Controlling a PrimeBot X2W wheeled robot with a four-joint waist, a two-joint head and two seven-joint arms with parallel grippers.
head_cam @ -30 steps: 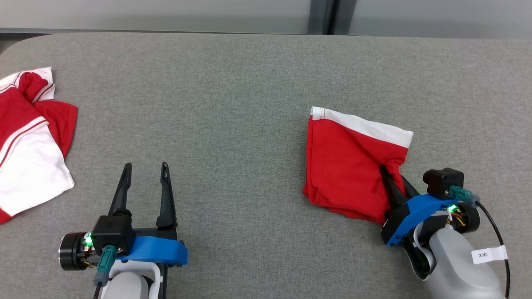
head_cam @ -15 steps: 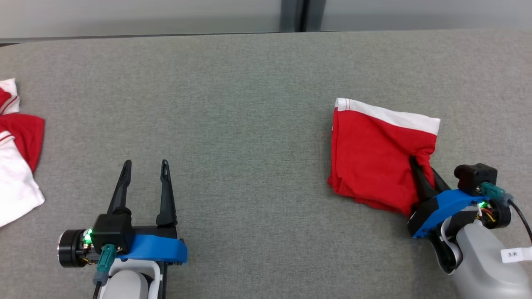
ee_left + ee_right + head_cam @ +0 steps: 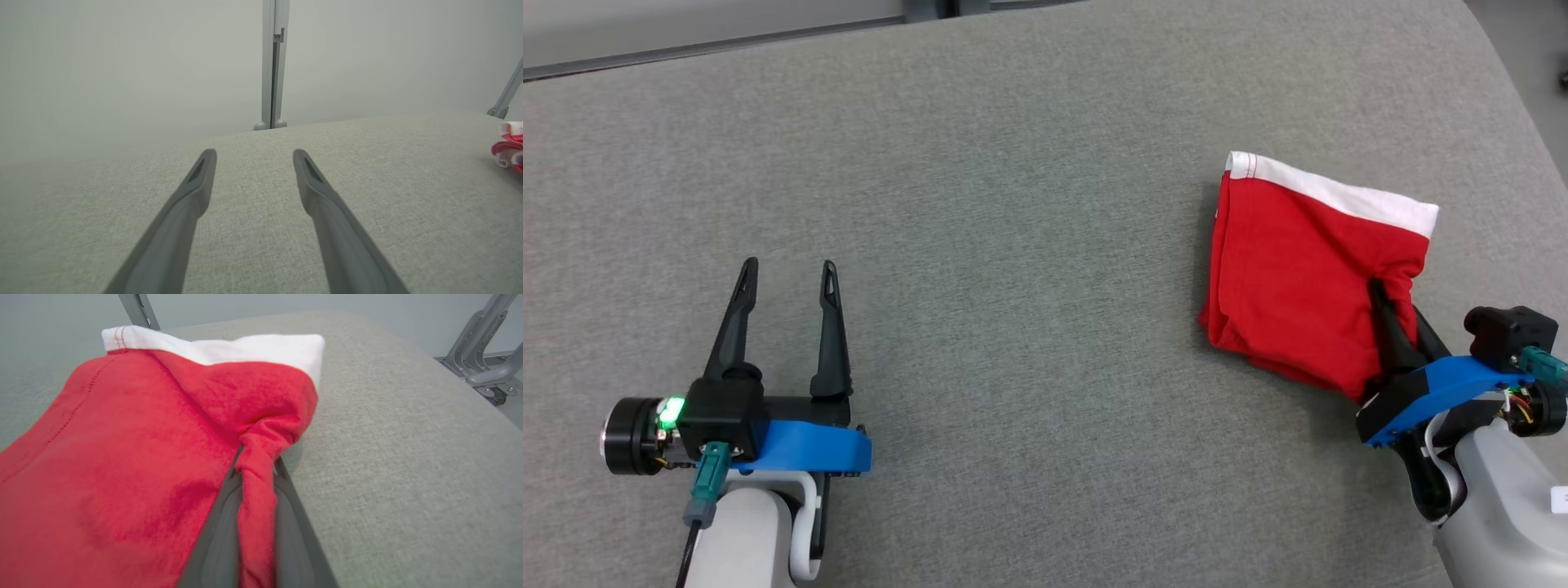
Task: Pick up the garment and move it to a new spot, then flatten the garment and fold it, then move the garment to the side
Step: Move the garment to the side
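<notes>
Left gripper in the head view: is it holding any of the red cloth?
No, the left gripper has its two fingers spread apart over the bare grey table, with nothing between them.

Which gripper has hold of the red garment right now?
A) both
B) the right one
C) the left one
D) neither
B: the right gripper is shut on a bunched fold at the edge of the red garment, while the left gripper stands open, well apart from it.
</notes>
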